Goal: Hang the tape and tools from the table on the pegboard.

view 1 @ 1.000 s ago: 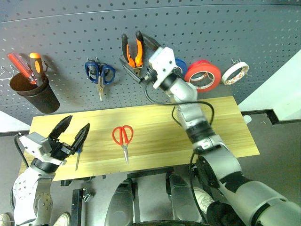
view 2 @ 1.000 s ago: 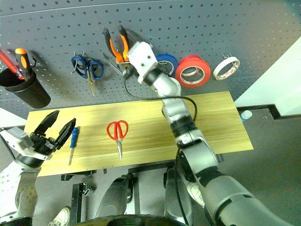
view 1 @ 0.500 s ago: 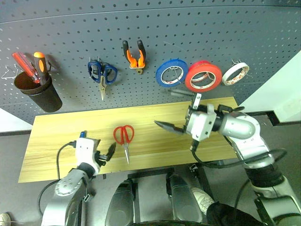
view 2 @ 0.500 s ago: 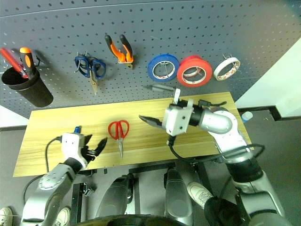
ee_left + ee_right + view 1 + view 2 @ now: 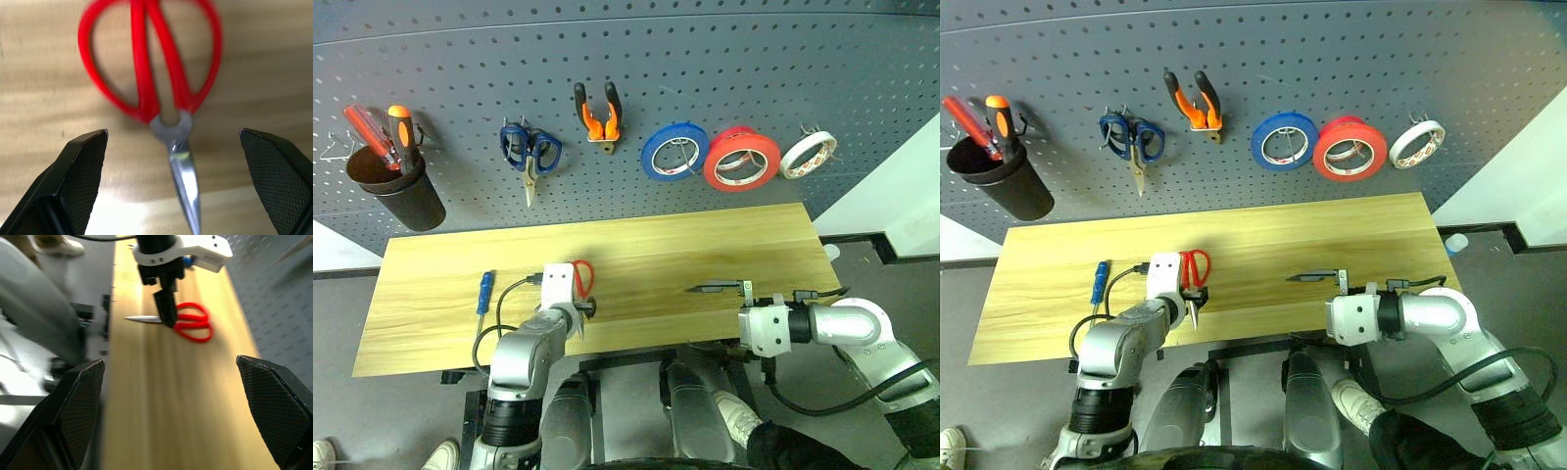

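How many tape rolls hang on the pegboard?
3, in a row right of the pliers: blue roll, red-orange tape, then white-sided roll rightmost. None looks hidden.

Glossy red-handled scissors [image 5: 151, 63] with shiny metal blades on matt wood table [image 5: 724, 250].

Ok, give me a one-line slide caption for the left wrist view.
Open left gripper poised over the red-handled scissors lying flat on the table.
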`<action>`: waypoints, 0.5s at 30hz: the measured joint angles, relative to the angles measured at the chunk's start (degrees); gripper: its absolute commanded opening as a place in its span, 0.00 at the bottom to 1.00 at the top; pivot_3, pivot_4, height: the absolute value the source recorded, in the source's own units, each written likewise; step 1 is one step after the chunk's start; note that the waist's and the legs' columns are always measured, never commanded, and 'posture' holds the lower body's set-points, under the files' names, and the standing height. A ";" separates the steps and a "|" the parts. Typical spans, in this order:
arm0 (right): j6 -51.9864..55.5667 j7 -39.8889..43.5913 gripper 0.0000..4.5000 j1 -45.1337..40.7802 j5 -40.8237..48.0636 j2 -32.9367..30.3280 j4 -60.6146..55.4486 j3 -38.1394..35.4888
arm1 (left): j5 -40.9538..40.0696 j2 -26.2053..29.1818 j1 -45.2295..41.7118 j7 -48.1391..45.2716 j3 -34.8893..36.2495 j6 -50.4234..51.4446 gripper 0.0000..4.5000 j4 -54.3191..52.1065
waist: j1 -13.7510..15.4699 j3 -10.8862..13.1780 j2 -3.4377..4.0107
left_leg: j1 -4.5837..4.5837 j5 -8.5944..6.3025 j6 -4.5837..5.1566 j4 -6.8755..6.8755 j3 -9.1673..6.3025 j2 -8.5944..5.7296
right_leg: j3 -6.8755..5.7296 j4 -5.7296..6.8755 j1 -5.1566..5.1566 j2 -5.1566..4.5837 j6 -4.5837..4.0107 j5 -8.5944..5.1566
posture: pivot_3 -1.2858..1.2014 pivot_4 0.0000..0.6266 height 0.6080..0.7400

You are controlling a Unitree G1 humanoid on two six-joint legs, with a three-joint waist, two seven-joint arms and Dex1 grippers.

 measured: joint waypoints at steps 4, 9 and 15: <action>0.37 0.81 1.00 0.04 1.19 0.07 3.18 -0.59 | 0.75 -2.16 -1.74 1.26 2.64 3.16 1.00 2.12 | 0.07 0.01 -0.03 | 0.01 -0.01 -0.01 0.18 0.00 -0.01 | -0.01 -0.01 0.10 -0.01 0.04 0.03 | 0.48 0.37 0.93; 0.36 0.88 1.00 -0.04 1.31 0.44 3.84 -1.25 | 1.40 -3.60 -5.14 2.15 5.99 3.81 1.00 6.60 | 0.16 0.02 -0.08 | 0.01 -0.01 -0.01 0.20 0.00 -0.03 | -0.01 -0.03 0.16 -0.02 0.06 0.04 | 0.48 0.36 0.93; 2.63 -0.02 1.00 0.04 2.06 1.80 3.35 -1.60 | 2.16 -5.20 -9.24 3.10 9.24 3.59 1.00 10.71 | 0.15 -0.01 -0.09 | 0.08 0.00 -0.02 0.20 0.00 -0.03 | -0.01 -0.04 0.22 -0.02 0.25 0.16 | 0.48 0.36 0.93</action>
